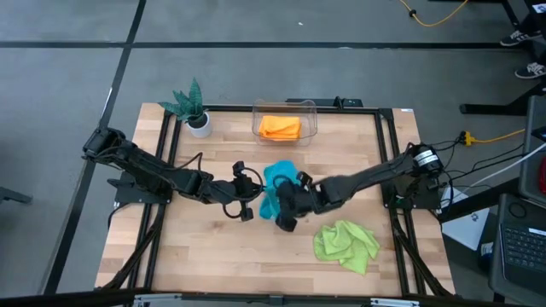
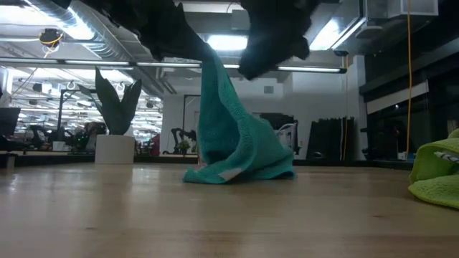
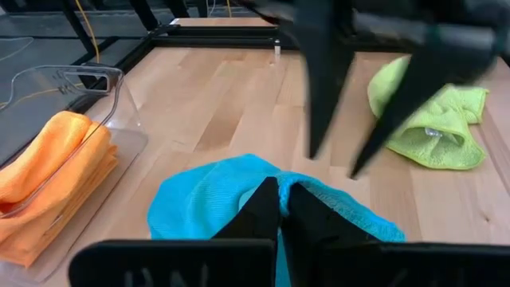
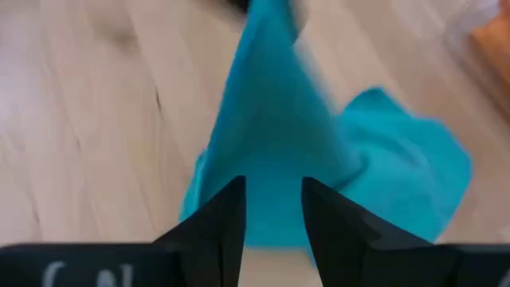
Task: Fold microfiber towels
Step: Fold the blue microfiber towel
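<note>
A teal-blue microfiber towel [image 1: 277, 181] stands in a peak at the table's middle, its lower part spread on the wood [image 2: 240, 168]. My left gripper [image 3: 279, 209] comes from the table's left and is shut on the towel's raised part. My right gripper [image 4: 271, 214] reaches in from the right and stands part open just beside the towel; whether it touches the cloth I cannot tell. A lime green towel [image 1: 345, 243] lies crumpled at the near right. Folded orange towels [image 1: 280, 127] lie in a clear bin. My left gripper pinches a raised bunch of the teal towel [image 3: 243, 199] between its two fingers, coming from the table's left and slanting slightly down. How many layers it has does not show. The towel hangs from that peak [image 2: 209, 63] like a tent, its lower edge on the table.
A clear plastic bin [image 1: 286, 107] stands at the far middle edge. A small green plant in a white pot [image 1: 196, 118] stands at the far left. Bare wood lies along the near edge, left of the green towel [image 2: 437, 172].
</note>
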Robot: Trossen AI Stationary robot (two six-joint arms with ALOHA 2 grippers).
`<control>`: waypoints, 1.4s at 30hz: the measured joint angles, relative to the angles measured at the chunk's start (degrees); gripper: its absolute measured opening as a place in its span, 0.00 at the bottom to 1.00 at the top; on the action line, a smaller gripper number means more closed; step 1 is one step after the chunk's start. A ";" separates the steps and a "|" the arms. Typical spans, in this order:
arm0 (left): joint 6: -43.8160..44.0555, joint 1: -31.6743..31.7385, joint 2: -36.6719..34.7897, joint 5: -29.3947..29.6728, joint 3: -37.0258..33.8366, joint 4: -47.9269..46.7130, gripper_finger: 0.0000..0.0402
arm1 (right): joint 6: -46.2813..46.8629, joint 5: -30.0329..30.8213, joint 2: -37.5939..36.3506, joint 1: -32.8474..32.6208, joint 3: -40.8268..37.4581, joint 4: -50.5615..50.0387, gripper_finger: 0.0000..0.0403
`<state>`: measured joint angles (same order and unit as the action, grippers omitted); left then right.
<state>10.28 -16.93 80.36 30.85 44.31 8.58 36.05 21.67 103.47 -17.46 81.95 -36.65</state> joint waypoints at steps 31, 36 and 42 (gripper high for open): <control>0.04 0.04 -0.03 -0.02 0.09 1.09 0.00 | 9.35 -4.92 16.97 -7.07 -5.49 19.31 0.31; 0.04 0.04 -0.04 -0.02 0.09 1.09 0.00 | 11.24 0.55 17.26 -6.97 -5.51 19.31 0.35; 0.04 0.02 -0.02 -0.04 0.09 1.09 0.00 | 16.39 4.63 17.28 -6.10 -5.62 19.13 0.54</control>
<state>10.33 -16.91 80.34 30.81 44.40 9.67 52.44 26.31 120.75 -23.56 76.34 -17.52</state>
